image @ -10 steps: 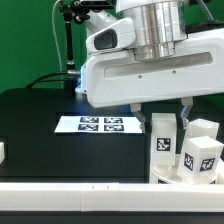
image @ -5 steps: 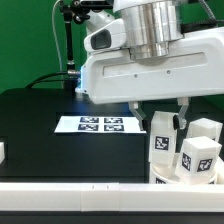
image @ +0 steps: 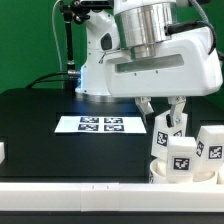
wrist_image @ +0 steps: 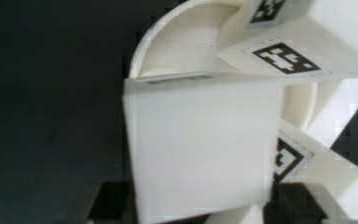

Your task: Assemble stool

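The round white seat (image: 160, 176) lies at the front of the exterior view's right, mostly hidden behind the front bar. Three white block legs with marker tags stand on it: one (image: 161, 133) between my fingers, one (image: 180, 158) in front, one (image: 212, 147) further right. My gripper (image: 162, 112) is shut on the top of the rear leg. In the wrist view that leg (wrist_image: 197, 140) fills the middle, with the seat's curved rim (wrist_image: 167, 35) and another tagged leg (wrist_image: 282, 55) beyond.
The marker board (image: 98, 124) lies flat on the black table at the centre. A white bar (image: 70, 190) runs along the front edge. A small white block (image: 2, 152) sits at the exterior view's left edge. A camera stand (image: 70, 40) is behind.
The wrist has turned about its axis, so the arm's body now faces differently. The legs and seat on the exterior view's right have turned and shifted with it.
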Tool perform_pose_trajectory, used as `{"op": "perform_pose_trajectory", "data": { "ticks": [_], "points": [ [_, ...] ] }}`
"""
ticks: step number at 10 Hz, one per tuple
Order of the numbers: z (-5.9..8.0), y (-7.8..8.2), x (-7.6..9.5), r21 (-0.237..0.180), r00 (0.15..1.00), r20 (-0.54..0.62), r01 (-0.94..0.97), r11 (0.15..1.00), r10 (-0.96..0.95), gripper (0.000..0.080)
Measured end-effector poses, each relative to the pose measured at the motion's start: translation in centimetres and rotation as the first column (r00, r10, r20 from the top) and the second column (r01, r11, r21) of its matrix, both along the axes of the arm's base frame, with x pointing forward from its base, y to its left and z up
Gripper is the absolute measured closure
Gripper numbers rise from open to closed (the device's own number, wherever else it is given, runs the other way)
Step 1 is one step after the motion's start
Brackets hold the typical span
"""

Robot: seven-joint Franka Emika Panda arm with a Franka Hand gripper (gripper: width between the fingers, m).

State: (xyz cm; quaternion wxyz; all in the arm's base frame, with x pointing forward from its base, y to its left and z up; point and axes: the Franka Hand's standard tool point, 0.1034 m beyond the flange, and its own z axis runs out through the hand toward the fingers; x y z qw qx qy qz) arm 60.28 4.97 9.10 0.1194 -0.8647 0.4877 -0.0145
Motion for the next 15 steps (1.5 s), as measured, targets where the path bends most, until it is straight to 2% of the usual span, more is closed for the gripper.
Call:
{"op": "perform_pose_trajectory", "data": {
  "ticks": [4,6,7,8,11,14,15],
  "points": [
    [-0.1,0.8,-0.6,0.062,0.958,-0.072,0.281,0.958,-0.276,0.0453],
    [-0.1,0.9,-0.7,0.061,0.963,-0.069,0.265,0.962,-0.260,0.0453],
    [0.0,0.9,-0.7,0.061,0.966,-0.069,0.255,0.965,-0.250,0.0266],
    [0.3,1.0,-0.5,0.063,0.973,-0.069,0.225,0.972,-0.220,0.0187],
    [2.0,1.0,0.1,0.069,0.988,-0.032,0.152,0.986,-0.150,0.0152],
    [1.8,1.1,0.1,0.064,0.993,-0.025,0.113,0.991,-0.112,0.0151],
    [1.7,1.2,0.0,0.050,1.000,-0.008,0.026,0.998,-0.026,0.0151]
  ]
}}
